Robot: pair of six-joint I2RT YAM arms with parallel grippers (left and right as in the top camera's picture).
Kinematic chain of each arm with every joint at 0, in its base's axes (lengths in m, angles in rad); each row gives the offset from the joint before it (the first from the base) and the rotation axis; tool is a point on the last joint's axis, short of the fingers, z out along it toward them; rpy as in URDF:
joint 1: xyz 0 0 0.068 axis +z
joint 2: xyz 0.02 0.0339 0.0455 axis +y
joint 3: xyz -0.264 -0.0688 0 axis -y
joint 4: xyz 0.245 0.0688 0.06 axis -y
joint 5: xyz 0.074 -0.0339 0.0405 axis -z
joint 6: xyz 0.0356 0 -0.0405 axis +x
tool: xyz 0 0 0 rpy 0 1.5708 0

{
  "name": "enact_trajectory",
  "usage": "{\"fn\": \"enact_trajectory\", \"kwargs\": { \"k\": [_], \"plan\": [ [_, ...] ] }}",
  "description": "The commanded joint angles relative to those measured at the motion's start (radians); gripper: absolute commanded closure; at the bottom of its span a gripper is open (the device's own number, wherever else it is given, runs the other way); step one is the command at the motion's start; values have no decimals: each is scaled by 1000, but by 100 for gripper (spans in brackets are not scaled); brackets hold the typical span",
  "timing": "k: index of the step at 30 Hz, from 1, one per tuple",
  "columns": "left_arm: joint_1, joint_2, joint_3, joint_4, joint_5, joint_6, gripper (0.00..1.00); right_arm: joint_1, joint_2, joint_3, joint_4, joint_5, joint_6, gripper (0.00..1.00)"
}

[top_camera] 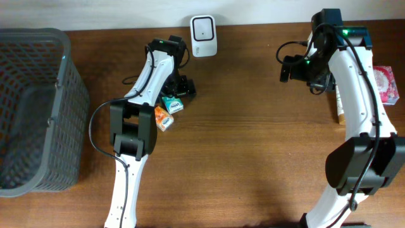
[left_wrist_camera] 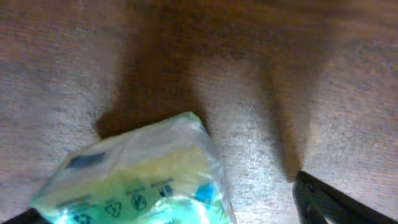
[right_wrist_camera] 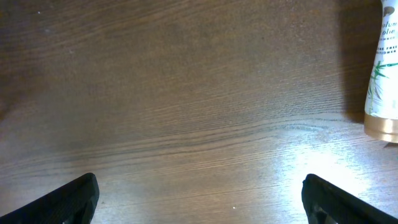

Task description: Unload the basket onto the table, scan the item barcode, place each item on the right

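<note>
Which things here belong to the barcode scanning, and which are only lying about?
For the job:
- white scanner
- green packet, between the open fingers of the left gripper

Lying about:
- orange packet
- grey basket
- pink box
- tube

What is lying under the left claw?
A teal and yellow wrapped packet on the wooden table, under the open left claw. Its underside is hidden; no barcode shows.
</note>
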Motion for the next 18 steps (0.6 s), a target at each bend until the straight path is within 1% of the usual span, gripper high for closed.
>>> {"fn": "enact_trajectory", "kwargs": {
  "k": [1,2,3,4,6,8,12,15,18],
  "plan": [
    [-10,19,13,11,12,79,11,0,6,-8,-3,13,-5,1],
    [-23,19,13,11,12,112,14,0,7,-8,-3,13,-5,1],
    [-33,19,13,11,12,122,21,0,6,-8,-3,13,-5,1],
    [-43,19,13,12,12,122,25,0,7,-8,-3,13,-5,1],
    [-76,19,13,21,12,122,35,0,6,-8,-3,13,-5,1],
    [-119,19,13,27,13,121,42,0,6,-8,-3,13,-5,1],
    [-197,19,15,29,23,121,42,0,6,-8,-3,13,-5,1],
    [-263,19,25,29,84,121,43,0,6,-8,-3,13,-5,1],
    [-310,19,72,20,124,121,41,0,6,-8,-3,13,-5,1]
  ]
}}
